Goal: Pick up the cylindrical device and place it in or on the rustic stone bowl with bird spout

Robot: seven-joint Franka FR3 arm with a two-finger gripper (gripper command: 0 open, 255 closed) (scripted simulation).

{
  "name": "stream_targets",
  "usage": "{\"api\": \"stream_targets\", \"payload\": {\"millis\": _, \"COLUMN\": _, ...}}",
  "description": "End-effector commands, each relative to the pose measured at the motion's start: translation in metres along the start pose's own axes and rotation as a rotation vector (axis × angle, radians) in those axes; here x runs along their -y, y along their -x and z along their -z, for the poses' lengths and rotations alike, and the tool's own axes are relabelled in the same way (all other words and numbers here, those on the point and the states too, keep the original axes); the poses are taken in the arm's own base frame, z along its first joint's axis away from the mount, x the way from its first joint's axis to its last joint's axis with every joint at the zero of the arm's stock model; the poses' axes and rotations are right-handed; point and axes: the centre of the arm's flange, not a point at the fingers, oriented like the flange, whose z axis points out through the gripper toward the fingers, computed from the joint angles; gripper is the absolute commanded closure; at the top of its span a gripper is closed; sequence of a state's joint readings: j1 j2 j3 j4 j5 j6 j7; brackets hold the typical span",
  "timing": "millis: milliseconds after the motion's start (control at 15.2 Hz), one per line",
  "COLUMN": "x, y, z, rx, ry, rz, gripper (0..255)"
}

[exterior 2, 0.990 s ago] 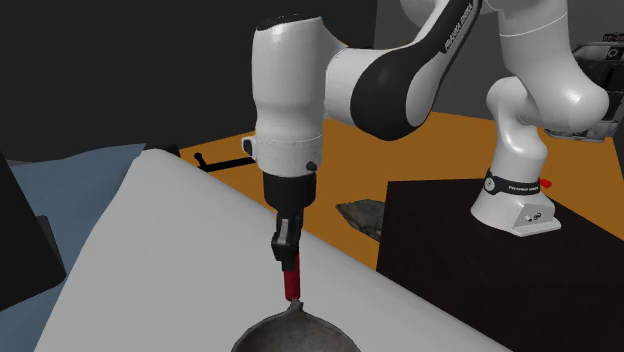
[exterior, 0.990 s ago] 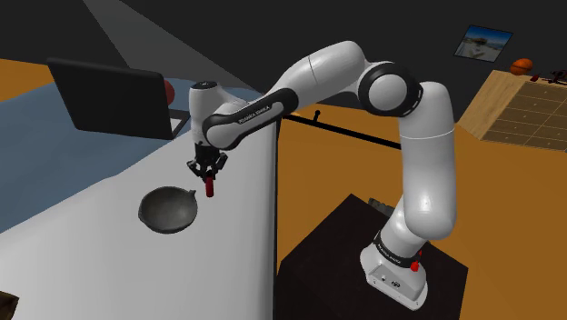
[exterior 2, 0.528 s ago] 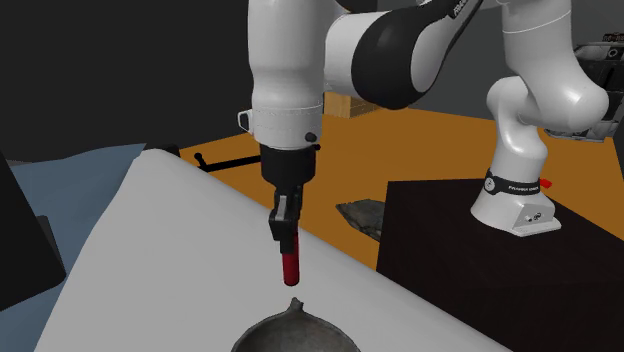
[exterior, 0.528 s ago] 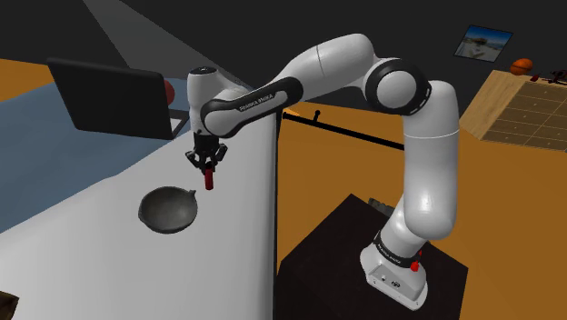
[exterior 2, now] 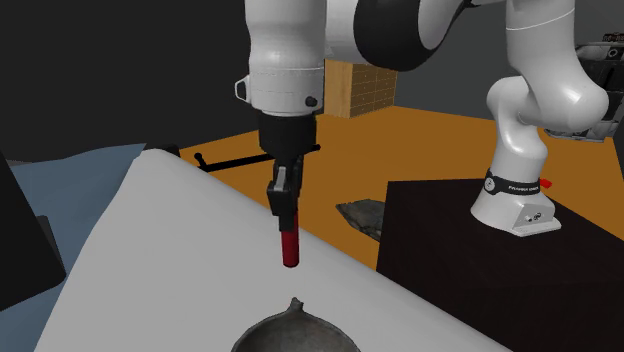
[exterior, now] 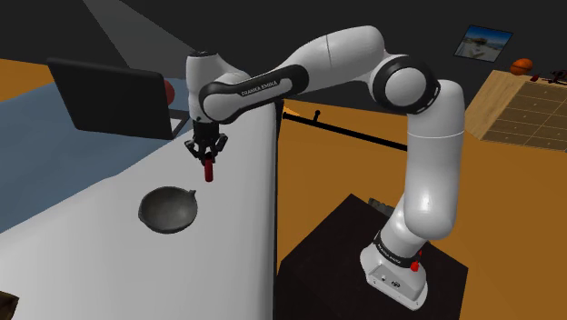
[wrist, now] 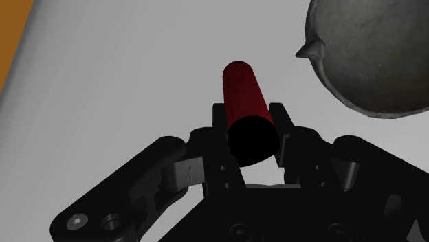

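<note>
A slim red cylinder with a black end point(wrist: 245, 108) hangs upright in the air, clasped between my black fingers. My gripper point(exterior: 209, 160) is shut on it, well above the white tabletop point(exterior: 109, 236). The cylinder point(exterior 2: 290, 245) points down, its red tip above and just beyond the spout of the grey stone bowl point(exterior 2: 295, 330). In the shoulder view the bowl point(exterior: 169, 209) rests on the table below and to the left of the cylinder point(exterior: 209, 170). Its pointed spout point(wrist: 307, 49) faces the gripper point(wrist: 251, 137).
A dark open laptop point(exterior: 114, 98) stands at the table's far end with a red ball point(exterior: 169, 91) behind it. The table's edge point(exterior: 275, 209) drops to an orange floor beside the black stand point(exterior: 363, 264). A blue-grey surface point(exterior 2: 60, 180) lies beyond the table.
The arm has risen, lifting the red cylinder higher above the table and away from the bowl's spout. The grip has stayed shut; the bowl has not moved.
</note>
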State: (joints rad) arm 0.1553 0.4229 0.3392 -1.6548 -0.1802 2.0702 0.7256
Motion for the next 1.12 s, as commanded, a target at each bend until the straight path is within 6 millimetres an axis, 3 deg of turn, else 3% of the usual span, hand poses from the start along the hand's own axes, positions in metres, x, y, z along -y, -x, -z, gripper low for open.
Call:
{"api": "stream_targets", "payload": {"millis": 0, "x": 0.0, "y": -0.001, "z": 0.011, "rx": 0.0, "ry": 0.0, "rz": 0.0, "gripper": 255}}
{"api": "stream_targets", "payload": {"millis": 726, "x": -0.001, "y": -0.002, "z": 0.065, "rx": 0.0, "ry": 0.0, "rz": 0.0, "gripper": 255}}
{"api": "stream_targets", "payload": {"millis": 1056, "x": 0.062, "y": 0.013, "z": 0.079, "rx": 0.0, "ry": 0.0, "rz": 0.0, "gripper": 255}}
